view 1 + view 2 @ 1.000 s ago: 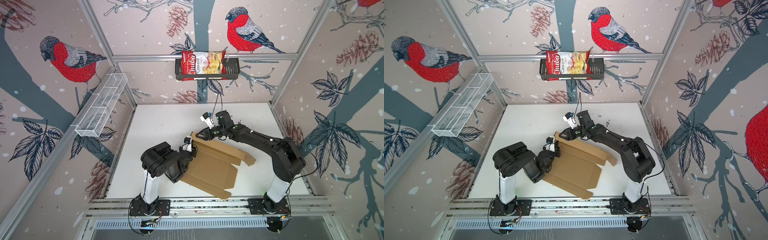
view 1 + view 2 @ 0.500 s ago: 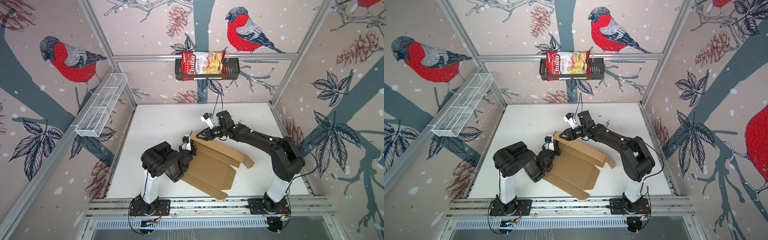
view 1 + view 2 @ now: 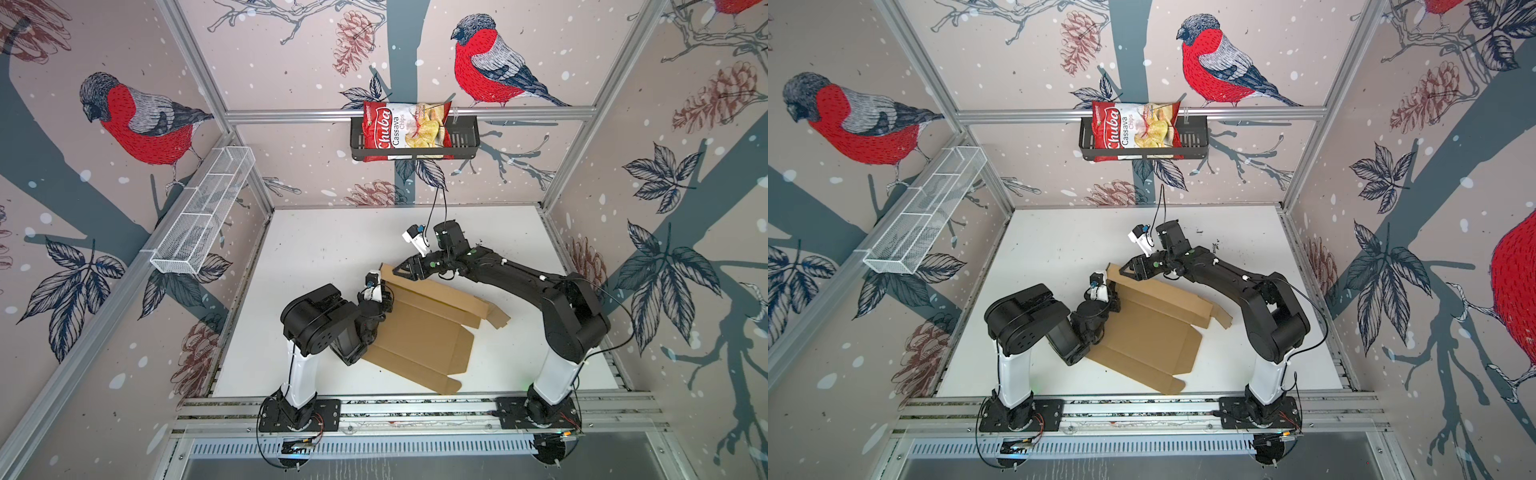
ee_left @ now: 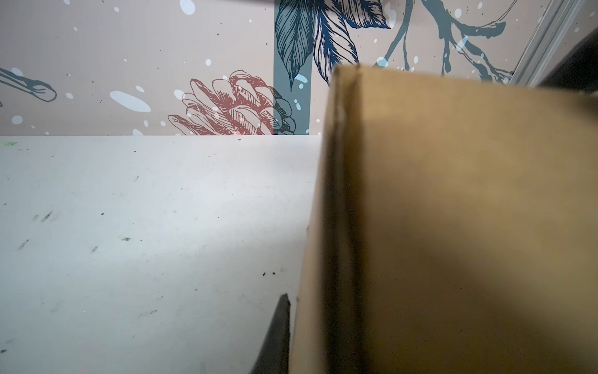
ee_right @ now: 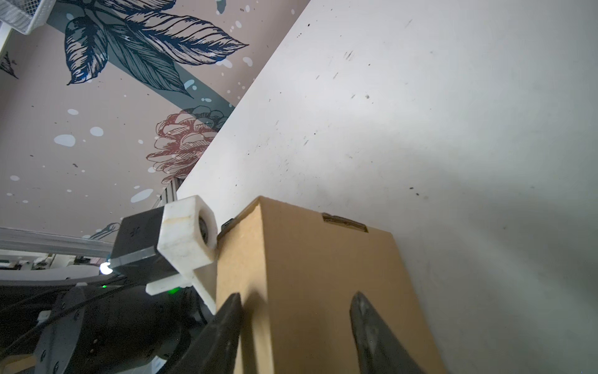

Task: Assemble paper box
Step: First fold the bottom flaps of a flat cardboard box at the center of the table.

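Observation:
The paper box is a brown cardboard sheet lying on the white table, its far long wall folded upright. My left gripper is shut on the box's left edge near the far-left corner. In the left wrist view one dark finger presses against the cardboard, and the other finger is hidden behind it. My right gripper stands open over the raised wall's far-left corner, a fingertip on each side.
A red chips bag sits in a black basket on the back wall. A white wire shelf hangs on the left wall. The left arm's wrist camera is close beside the box corner. An aluminium rail runs along the front.
My right gripper's jaws have spread wider over the box corner. Both arms and the cardboard have barely moved.

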You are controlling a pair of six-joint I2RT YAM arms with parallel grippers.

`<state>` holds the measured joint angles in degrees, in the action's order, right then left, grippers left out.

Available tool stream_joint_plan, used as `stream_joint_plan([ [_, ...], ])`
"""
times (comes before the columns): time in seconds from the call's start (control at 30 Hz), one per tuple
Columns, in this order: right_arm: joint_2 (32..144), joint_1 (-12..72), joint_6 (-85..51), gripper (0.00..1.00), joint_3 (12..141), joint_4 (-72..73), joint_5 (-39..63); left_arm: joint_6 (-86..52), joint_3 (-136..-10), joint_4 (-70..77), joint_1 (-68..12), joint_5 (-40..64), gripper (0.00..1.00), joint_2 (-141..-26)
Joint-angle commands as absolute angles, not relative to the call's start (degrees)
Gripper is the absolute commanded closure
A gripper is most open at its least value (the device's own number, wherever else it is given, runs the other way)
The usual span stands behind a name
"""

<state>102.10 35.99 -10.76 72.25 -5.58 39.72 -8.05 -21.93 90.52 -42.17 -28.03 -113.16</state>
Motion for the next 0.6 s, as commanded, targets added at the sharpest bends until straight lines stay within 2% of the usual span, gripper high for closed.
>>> stream_joint_plan([
  [0.0, 99.8, 35.0, -8.0, 0.38, 73.5, -6.4, 37.1, -4.9, -21.1, 103.1, -42.3, -32.4, 0.88, -113.1],
  [0.13, 95.9, 33.0, -3.9, 0.3, 76.4, -8.9, 31.2, -2.9, -19.7, 103.1, -42.3, -34.0, 0.89, -113.2],
  [0.27, 90.5, 30.0, -4.1, 0.28, 78.5, -15.0, 20.3, -1.9, -18.6, 103.1, -42.3, -34.8, 0.89, -113.2],
  [0.43, 84.6, 27.2, -11.4, 0.23, 79.7, -30.0, 10.5, -1.5, -17.7, 102.7, -42.3, -35.9, 0.9, -113.4],
  [0.57, 81.9, 28.3, -21.6, 0.26, 79.9, -43.1, 7.6, -1.9, -17.9, 101.9, -42.3, -36.2, 0.89, -113.2],
])
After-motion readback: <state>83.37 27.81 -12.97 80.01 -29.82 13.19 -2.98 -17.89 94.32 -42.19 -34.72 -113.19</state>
